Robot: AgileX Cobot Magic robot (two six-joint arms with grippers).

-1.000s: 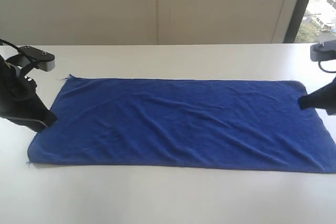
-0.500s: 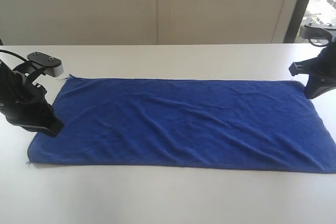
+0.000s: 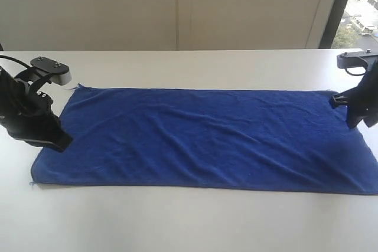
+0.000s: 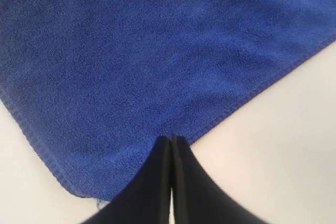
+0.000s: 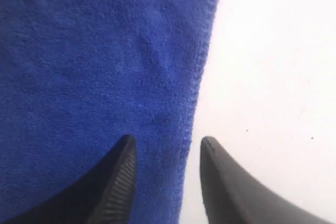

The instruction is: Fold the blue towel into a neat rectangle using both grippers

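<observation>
Blue towel point(image 3: 207, 137) is spread out flat along the white tabletop point(image 3: 189, 222), with just a few soft wrinkles in it. Left pincer point(image 4: 172, 139) is squeezed fully closed, tips right at the hem near a corner of the towel's left end, nothing visibly pinched. Right pincer point(image 5: 165, 142) is parted and straddles the right-end hem, one finger over cloth and the other over bare tabletop.

Exterior view: the near right corner of the blue towel point(image 3: 207, 137) is cut off by the frame edge; the left arm point(image 3: 18, 110) and right arm point(image 3: 366, 95) are cropped at the sides. Left wrist view: cloth caught between the tips of the closed left pincer point(image 4: 171, 139) cannot be confirmed.
</observation>
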